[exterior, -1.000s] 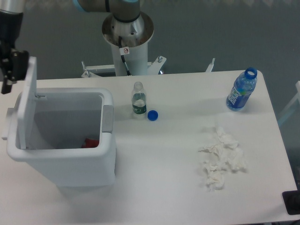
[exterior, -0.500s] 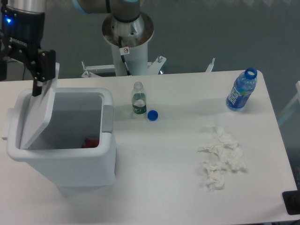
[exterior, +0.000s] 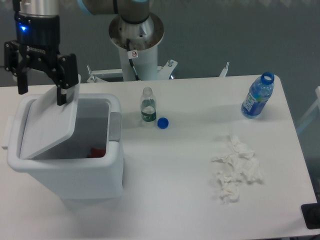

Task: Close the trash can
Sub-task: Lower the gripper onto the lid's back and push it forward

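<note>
The trash can (exterior: 67, 165) is the big white box on the left part of the table (exterior: 175, 200). Its lid (exterior: 50, 122) is partway down. The lid slants over the opening, with its left edge low by the left wall of the trash can and its right edge up high. A gap shows on the right side of the opening, and something red (exterior: 96, 151) lies deep inside there. The grey tab (exterior: 115, 127) sits on the right wall of the trash can.

The gripper (exterior: 41, 92) hangs over the back of the trash can. Its two black fingers are spread wide and hold nothing. The right-hand finger (exterior: 63, 85) in the picture touches the high edge of the lid. The other finger (exterior: 21, 75) is out past the back left corner.

To the right of the trash can stands a small clear bottle (exterior: 147, 106) with no cap. A blue cap (exterior: 162, 123) lies just beside it. Far to the right of the trash can stands a blue bottle (exterior: 258, 96). Crumpled white tissues (exterior: 235, 170) lie well apart from the trash can, nearer the front right.
</note>
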Available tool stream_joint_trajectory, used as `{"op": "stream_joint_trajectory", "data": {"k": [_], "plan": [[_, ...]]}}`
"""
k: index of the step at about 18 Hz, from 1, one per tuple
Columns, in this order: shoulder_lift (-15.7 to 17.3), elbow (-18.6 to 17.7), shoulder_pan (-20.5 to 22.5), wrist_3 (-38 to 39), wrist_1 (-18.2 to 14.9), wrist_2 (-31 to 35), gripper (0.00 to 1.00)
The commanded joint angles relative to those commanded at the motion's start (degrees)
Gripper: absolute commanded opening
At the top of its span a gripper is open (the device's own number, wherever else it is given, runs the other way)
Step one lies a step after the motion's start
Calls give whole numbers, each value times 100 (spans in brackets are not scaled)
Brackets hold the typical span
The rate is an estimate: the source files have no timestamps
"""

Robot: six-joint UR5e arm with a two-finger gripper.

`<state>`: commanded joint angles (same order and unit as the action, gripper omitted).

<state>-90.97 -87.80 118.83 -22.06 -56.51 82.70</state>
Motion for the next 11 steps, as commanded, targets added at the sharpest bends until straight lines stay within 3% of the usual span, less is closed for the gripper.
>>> {"op": "stream_joint_trajectory", "data": {"k": [11], "plan": [[-106, -79, 53, 0, 9, 369, 100]]}}
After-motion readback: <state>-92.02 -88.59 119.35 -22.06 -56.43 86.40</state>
